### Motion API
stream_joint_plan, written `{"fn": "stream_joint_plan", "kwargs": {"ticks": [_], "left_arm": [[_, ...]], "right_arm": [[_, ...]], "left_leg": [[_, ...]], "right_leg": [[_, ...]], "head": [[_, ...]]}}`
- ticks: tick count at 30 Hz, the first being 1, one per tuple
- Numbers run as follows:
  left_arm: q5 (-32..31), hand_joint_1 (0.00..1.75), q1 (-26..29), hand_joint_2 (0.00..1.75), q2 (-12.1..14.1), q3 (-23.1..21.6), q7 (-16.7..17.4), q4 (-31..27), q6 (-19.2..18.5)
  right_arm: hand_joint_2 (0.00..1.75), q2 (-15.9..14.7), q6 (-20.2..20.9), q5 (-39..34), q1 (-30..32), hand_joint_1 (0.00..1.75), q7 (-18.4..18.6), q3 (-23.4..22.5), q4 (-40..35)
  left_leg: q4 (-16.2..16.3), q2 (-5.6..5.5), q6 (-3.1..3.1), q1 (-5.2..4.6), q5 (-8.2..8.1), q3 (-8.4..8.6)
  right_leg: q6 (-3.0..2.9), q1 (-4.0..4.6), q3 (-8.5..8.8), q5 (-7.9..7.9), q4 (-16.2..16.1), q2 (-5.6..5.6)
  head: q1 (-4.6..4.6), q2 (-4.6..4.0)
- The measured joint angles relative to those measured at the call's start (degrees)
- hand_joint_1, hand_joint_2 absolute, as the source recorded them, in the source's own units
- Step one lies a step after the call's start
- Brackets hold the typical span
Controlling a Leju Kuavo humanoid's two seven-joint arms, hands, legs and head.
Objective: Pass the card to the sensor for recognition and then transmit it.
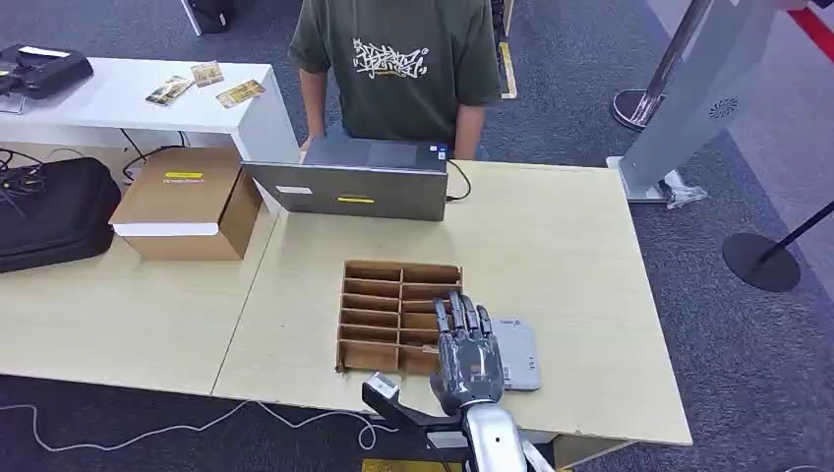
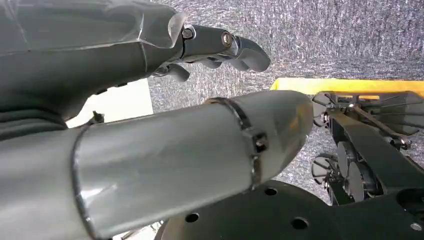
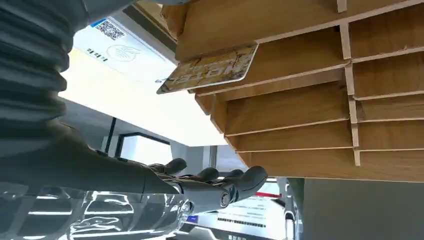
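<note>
Grey carpet (image 1: pixel 590 108) is covering the floor beneath a pale wooden table (image 1: pixel 551 256); a white side table (image 1: pixel 118 98) is standing behind (cables trailing below), with stanchion bases (image 1: pixel 757 261) lining the right.

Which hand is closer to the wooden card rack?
Right. The right hand hovers over the rack's near right corner; the left hand hangs low over the carpet.

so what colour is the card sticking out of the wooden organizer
Golden tan with a cracked, marbled pattern and pale lettering; the card shows best in the right wrist view.
</note>
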Motion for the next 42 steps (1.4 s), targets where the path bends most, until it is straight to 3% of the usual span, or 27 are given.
{"fn": "stream_joint_plan", "kwargs": {"ticks": [23,24,25,26,27,28,29,31,42], "left_arm": [[0.0,0.0,0.0,0.0,0.0,0.0,0.3,0.0,0.0],[0.0,0.0,0.0,0.0,0.0,0.0,0.3,0.0,0.0],[0.0,0.0,0.0,0.0,0.0,0.0,0.3,0.0,0.0],[0.0,0.0,0.0,0.0,0.0,0.0,0.3,0.0,0.0],[0.0,0.0,0.0,0.0,0.0,0.0,0.3,0.0,0.0],[0.0,0.0,0.0,0.0,0.0,0.0,0.3,0.0,0.0],[0.0,0.0,0.0,0.0,0.0,0.0,0.3,0.0,0.0],[0.0,0.0,0.0,0.0,0.0,0.0,0.6,0.0,0.0],[0.0,0.0,0.0,0.0,0.0,0.0,0.6,0.0,0.0]], "right_arm": [[1.75,0.0,0.3,0.0,-0.3,0.05,-0.3,0.1,0.8],[1.75,0.0,0.3,0.0,-0.3,0.66,-0.3,0.1,0.8],[1.75,0.0,0.3,0.0,-0.3,0.8,-0.4,0.1,0.8],[1.75,0.0,0.2,0.0,-0.3,0.8,-0.4,0.1,0.8],[1.75,0.0,0.2,0.0,-0.3,1.41,-0.4,0.1,0.9],[1.75,0.0,0.2,0.0,-0.3,1.54,-0.4,0.1,0.9],[1.75,0.0,0.2,0.0,-0.3,1.54,-0.4,0.1,0.9],[1.75,0.0,0.2,0.0,-0.3,1.75,-0.5,0.1,0.9],[1.75,0.0,-0.1,0.0,-0.3,1.75,-1.0,0.1,1.2]], "left_leg": [[0.0,0.0,0.0,0.0,0.0,0.0],[0.0,0.0,0.0,0.0,0.0,0.0],[0.0,0.0,0.0,0.0,0.0,0.0],[0.0,0.0,0.0,0.0,0.0,0.0],[0.0,0.0,0.0,0.0,0.0,0.0],[0.0,0.0,0.0,0.0,0.0,0.0],[0.0,0.0,0.0,0.0,0.0,0.0],[0.0,0.0,0.0,0.0,0.0,0.0],[0.0,0.0,0.0,0.0,0.0,0.0]], "right_leg": [[0.0,0.0,0.0,0.0,0.0,0.0],[0.0,0.0,0.0,0.0,0.0,0.0],[0.0,0.0,0.0,0.0,0.0,0.0],[0.0,0.0,0.0,0.0,0.0,0.0],[0.0,0.0,0.0,0.0,0.0,0.0],[0.0,0.0,0.0,0.0,0.0,0.0],[0.0,0.0,0.0,0.0,0.0,0.0],[0.0,0.0,0.0,0.0,0.0,0.0],[0.0,0.0,0.0,0.0,0.0,0.0]], "head": [[0.0,-0.02],[0.0,0.0],[0.0,0.0],[0.0,0.0],[0.0,0.0],[0.0,0.0],[0.0,0.0],[0.0,-0.02],[0.0,0.0]]}}
